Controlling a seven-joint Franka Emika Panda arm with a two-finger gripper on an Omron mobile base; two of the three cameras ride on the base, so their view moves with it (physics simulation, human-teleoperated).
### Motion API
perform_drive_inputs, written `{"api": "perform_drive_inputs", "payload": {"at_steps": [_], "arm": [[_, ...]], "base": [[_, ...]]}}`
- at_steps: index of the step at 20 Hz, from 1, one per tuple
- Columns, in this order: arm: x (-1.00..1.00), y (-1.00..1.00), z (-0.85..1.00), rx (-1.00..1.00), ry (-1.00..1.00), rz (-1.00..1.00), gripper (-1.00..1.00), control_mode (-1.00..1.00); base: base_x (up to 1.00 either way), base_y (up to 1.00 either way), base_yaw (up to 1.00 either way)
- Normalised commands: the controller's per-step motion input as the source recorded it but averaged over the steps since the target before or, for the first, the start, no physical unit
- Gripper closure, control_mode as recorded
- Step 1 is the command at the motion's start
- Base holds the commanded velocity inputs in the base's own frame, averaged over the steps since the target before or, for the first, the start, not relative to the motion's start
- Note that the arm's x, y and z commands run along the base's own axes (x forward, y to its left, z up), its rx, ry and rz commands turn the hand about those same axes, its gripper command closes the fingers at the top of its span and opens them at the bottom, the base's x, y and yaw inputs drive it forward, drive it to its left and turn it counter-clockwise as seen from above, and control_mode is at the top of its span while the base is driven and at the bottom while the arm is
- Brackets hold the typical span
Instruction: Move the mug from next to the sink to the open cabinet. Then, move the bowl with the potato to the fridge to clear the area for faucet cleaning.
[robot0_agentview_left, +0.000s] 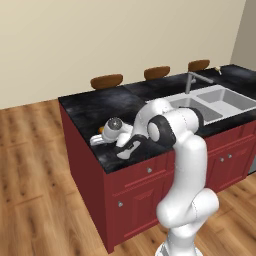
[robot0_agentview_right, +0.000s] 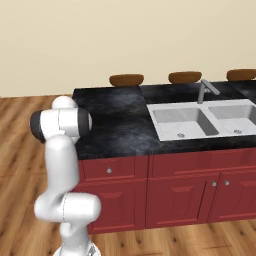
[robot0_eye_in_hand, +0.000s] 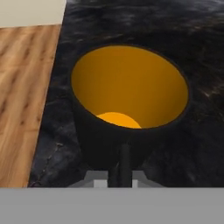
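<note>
The hand (robot0_eye_in_hand: 119, 173) was pressed together on the handle of the mug (robot0_eye_in_hand: 130, 103), as best the hand view let one judge: the grey finger tips (robot0_eye_in_hand: 125, 162) rose at the bottom of that view, with the mug's black handle between them. The mug stood upright on the black marbled desk (robot0_agentview_right: 120, 120), its orange-yellow inside open toward the camera, so its long axis ran vertical and the hand met it from above and slightly to one side. From the left base view the hand (robot0_agentview_left: 129, 148) sat low over the desk's front left corner, near the edge above the wood floor (robot0_agentview_left: 35, 175), with the arm folded down over it; the mug itself was partly hidden behind the wrist there. The sink (robot0_agentview_left: 220, 100) and faucet (robot0_agentview_left: 192, 80) lay well apart to the right of the hand, so the mug was on the desk's far side from the basins rather than tight beside them. The next move likely called for a straight lift before any swing, since a thin pinch on the handle could let the mug tilt. No brand, label or writing could be read on the mug, the desk or the red drawer fronts (robot0_agentview_right: 180, 192).
</note>
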Motion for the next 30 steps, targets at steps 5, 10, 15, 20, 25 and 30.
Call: {"api": "perform_drive_inputs", "payload": {"at_steps": [5, 10, 15, 20, 25, 30], "arm": [[-0.39, -0.01, 0.38, 0.03, 0.0, -0.03, 1.0, -1.0], [-0.87, -0.01, 0.89, 0.03, -0.07, -0.14, 1.0, -1.0], [-0.9, 0.0, 1.0, 0.0, -0.08, -0.21, 1.0, -1.0], [-0.89, -0.17, 0.96, 0.03, -0.06, -0.28, 1.0, -1.0], [-0.4, -0.21, 0.36, 0.04, -0.04, -0.15, 1.0, 1.0], [0.0, 0.0, 0.0, 0.0, 0.0, 0.0, 1.0, 1.0]], "base": [[0.0, 0.0, 0.0], [0.0, 0.0, 0.0], [0.0, 0.0, 0.0], [0.0, 0.0, 0.0], [-0.54, -0.29, -0.35], [-0.43, -0.34, -0.79]]}}
